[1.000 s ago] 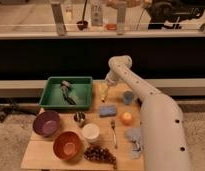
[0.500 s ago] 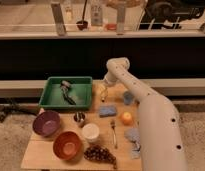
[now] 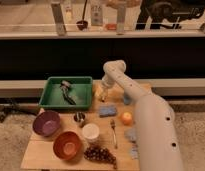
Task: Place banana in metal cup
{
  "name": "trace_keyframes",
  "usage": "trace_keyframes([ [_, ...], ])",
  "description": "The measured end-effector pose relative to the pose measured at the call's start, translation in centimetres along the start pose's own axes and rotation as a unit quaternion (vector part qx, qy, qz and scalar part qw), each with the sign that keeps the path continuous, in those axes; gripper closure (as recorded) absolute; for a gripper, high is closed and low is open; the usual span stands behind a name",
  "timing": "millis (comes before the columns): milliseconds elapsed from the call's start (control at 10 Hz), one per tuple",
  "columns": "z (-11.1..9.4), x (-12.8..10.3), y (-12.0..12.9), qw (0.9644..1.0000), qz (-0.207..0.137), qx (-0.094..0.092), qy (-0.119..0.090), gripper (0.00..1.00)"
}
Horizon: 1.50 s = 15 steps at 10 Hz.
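Observation:
The banana (image 3: 98, 92) is a pale yellow shape on the wooden table (image 3: 36, 155), just right of the green tray. My gripper (image 3: 102, 95) is down right at the banana, with the white arm (image 3: 146, 120) reaching in from the lower right and hiding part of it. The metal cup (image 3: 80, 118) stands upright, small and shiny, in front of the tray, left of and nearer than the gripper, clearly apart from it.
A green tray (image 3: 53, 102) holds a dark utensil. A purple bowl (image 3: 46, 123), an orange bowl (image 3: 67, 145), a white cup (image 3: 90, 131), grapes (image 3: 100, 154), a fork (image 3: 114, 132), a blue sponge (image 3: 107, 110) and an orange fruit (image 3: 126, 118) crowd the table.
The arm's wrist has shifted a little to the left and down towards the banana. The other things have not moved.

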Motion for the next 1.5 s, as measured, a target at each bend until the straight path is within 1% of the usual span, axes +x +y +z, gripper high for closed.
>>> trace_keyframes([
  [100,0.5,0.0,0.1,1.0,-0.001,-0.002,0.001,0.42],
  [200,0.7,0.1,0.0,1.0,-0.001,-0.006,0.0,0.55],
  [400,0.7,0.1,-0.2,0.9999,-0.001,-0.011,-0.003,0.75],
  [500,0.1,0.1,-0.5,0.9999,0.001,-0.012,-0.008,0.85],
  [600,-1.0,0.0,-1.1,0.9998,0.006,-0.01,-0.014,0.94],
  [700,-2.4,0.1,-1.8,0.9997,0.01,-0.009,-0.022,0.99],
  [800,-3.7,0.0,-2.3,0.9995,0.012,-0.008,-0.028,1.0],
  [900,-6.2,0.0,-3.0,0.9991,0.011,-0.01,-0.039,1.0],
  [1000,-7.9,0.0,-3.3,0.9988,0.006,-0.018,-0.046,1.0],
  [1100,-9.3,-0.1,-3.2,0.9982,-0.005,-0.031,-0.051,1.0],
  [1200,-10.5,0.1,-2.2,0.9966,-0.03,-0.055,-0.054,1.0],
  [1300,-11.0,0.4,-0.4,0.9938,-0.055,-0.079,-0.056,1.0],
  [1400,-11.1,0.7,1.0,0.9912,-0.074,-0.093,-0.057,1.0],
  [1500,-11.4,0.7,3.5,0.987,-0.111,-0.1,-0.058,1.0],
])
